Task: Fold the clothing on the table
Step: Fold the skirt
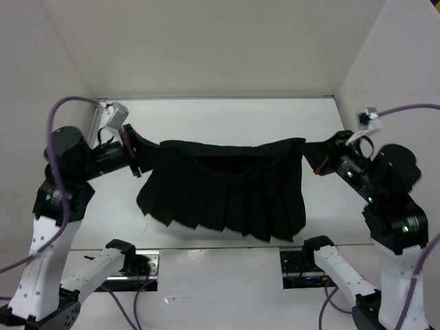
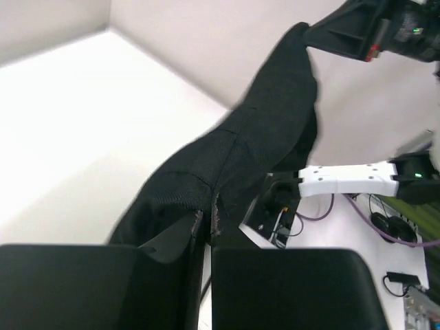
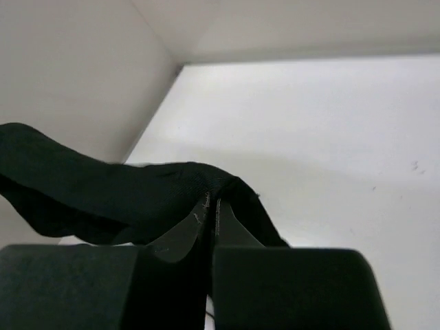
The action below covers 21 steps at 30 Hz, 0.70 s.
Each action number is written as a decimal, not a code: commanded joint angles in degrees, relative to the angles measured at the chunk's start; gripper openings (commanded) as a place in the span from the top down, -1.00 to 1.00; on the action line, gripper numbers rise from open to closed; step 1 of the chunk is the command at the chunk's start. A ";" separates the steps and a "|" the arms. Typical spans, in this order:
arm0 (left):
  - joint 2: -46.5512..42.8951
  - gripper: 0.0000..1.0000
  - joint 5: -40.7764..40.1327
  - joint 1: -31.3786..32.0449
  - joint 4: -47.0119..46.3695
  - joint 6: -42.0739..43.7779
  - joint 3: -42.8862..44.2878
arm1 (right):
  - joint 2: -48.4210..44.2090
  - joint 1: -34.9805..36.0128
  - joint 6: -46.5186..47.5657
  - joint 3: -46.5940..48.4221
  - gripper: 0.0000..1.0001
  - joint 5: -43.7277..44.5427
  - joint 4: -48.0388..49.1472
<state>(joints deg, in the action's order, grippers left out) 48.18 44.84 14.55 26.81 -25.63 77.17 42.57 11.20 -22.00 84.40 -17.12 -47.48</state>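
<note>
Together, left gripper [image 1: 142, 160] and right gripper [image 1: 311, 157] pinch the clothing [image 1: 227, 199] (waistband ends).

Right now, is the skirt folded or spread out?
Spread out, not folded. The left gripper and right gripper each pinch one waistband end, stretching the skirt wide with its pleats fanned open.

Plain off-white walls [image 1: 206, 41] on three sides, meeting in corners, under soft, even light.

The left fingers [image 2: 172, 240] and right fingers [image 3: 182, 237] are pinched closed, arms spread wide.
</note>
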 commanded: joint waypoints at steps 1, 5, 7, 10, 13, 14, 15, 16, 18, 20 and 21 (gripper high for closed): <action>13.38 1.00 -5.63 -0.40 1.42 -1.53 -5.35 | 11.36 0.05 0.12 -6.43 1.00 -3.08 3.43; 36.11 1.00 -6.35 -2.50 -4.11 0.05 -5.19 | 25.87 0.05 -1.20 -10.40 1.00 -5.98 14.95; 44.41 1.00 -4.51 -3.20 -5.79 1.71 -0.46 | 35.28 -1.78 -1.20 -8.83 1.00 -7.38 18.81; 61.20 1.00 -2.65 -3.82 -2.74 4.43 13.98 | 45.36 -4.42 -0.60 -4.19 1.00 -8.89 24.80; 73.78 1.00 -0.29 -4.96 -0.18 4.45 23.97 | 54.25 -6.62 -0.07 1.01 1.00 -8.89 24.19; 78.51 1.00 0.33 -4.97 0.35 3.84 28.69 | 55.85 -6.63 -0.06 1.64 1.00 -8.89 24.19; 80.47 1.00 1.47 -4.97 0.35 3.83 30.48 | 57.09 -7.41 -0.06 2.17 1.00 -8.89 24.19; 81.88 1.00 1.48 -4.97 0.35 2.96 31.46 | 58.75 -7.42 -0.06 2.17 1.00 -8.19 24.19; 83.74 1.00 2.09 -5.49 -0.26 1.63 33.74 | 58.77 -8.65 -0.06 2.17 1.00 -8.19 25.24; 83.66 1.00 2.70 -6.11 -1.66 -0.03 33.75 | 58.08 -8.65 0.47 1.30 1.00 -8.19 26.56; 83.13 1.00 3.23 -6.11 -1.67 -0.04 33.75 | 58.07 -8.65 0.47 0.68 1.00 -8.19 26.57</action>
<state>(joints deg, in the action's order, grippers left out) 132.70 44.03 8.84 26.74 -24.62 108.53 102.43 2.68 -22.63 82.94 -24.51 -25.89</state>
